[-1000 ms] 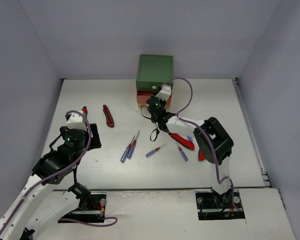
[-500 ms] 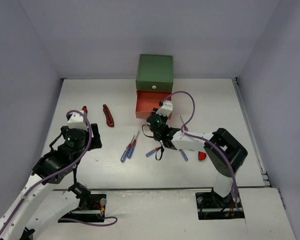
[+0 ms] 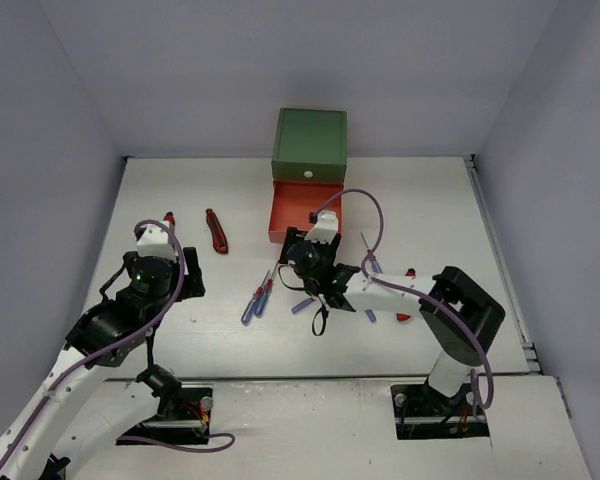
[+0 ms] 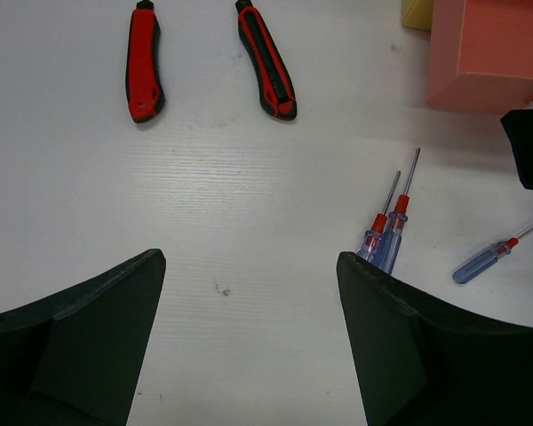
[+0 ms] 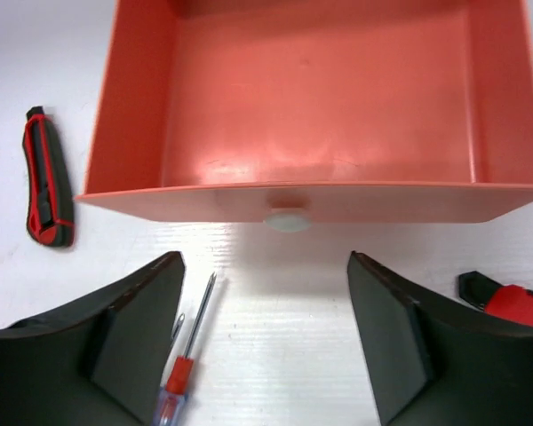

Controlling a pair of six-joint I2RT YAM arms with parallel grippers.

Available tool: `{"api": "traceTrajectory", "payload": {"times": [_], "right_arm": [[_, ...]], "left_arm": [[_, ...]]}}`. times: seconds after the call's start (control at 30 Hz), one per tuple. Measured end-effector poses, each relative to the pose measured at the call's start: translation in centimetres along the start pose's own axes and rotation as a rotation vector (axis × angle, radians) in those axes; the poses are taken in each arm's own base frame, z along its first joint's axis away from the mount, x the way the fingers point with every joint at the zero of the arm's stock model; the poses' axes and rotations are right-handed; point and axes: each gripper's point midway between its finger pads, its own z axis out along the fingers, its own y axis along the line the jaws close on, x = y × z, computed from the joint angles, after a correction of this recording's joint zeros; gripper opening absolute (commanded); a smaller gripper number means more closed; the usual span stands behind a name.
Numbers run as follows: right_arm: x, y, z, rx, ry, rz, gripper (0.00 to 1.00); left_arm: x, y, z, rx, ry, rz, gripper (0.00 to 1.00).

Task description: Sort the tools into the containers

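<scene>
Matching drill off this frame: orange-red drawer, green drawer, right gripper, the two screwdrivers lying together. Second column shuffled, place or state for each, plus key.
Column 1
1. orange-red drawer
2. green drawer
3. right gripper
4. two blue-handled screwdrivers

Column 2
A. lying side by side on the table
B. jaws apart, gripping nothing
C. pulled out, nothing inside
D. pushed in, top of the stack

Pairs: 1-C, 2-D, 3-B, 4-A
</scene>
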Motion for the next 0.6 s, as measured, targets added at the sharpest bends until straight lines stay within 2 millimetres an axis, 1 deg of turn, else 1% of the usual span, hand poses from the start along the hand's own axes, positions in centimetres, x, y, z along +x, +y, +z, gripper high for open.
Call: {"api": "traceTrajectory", "payload": {"times": [0.07,0.13,0.23,0.3,0.37,0.43,0.5,0.53,0.6], "right_arm": [[-0.9,0.1,-0.8,-0.008,-0.009,-0.008,0.76],[-2.4,0.0,-1.7,-0.010,-0.027,-0.011,0.77],[-5.6,-0.9,-3.7,0.002,-0.076,0.005,0.77],[-7.8,-2.2,-4.9,0.024,-0.107,0.032,0.77],[-9.8,-5.0,-5.5,0.080,-0.134,0.069,0.77],[-10.8,-9.0,-5.6,0.164,-0.147,0.112,0.77],[-10.8,-13.5,-5.7,0.262,-0.141,0.145,0.77],[-10.4,-15.9,-5.9,0.318,-0.129,0.159,0.77],[-9.3,-19.5,-6.2,0.401,-0.099,0.177,0.77]], "left_arm": [[0.0,0.0,0.0,0.000,0.001,0.001,0.75],[0.1,0.0,0.1,-0.001,0.004,0.002,0.75],[0.2,-0.2,0.2,0.001,0.012,0.006,0.75],[0.2,-0.2,0.3,0.000,0.020,0.011,0.75],[0.1,-0.4,0.5,0.001,0.026,0.016,0.75],[-0.2,-0.6,0.6,0.003,0.031,0.020,0.75],[-0.6,-0.9,0.7,0.008,0.034,0.024,0.75],[-0.7,-1.1,0.7,0.010,0.036,0.025,0.75],[-0.9,-1.4,0.8,0.018,0.041,0.028,0.75]]}}
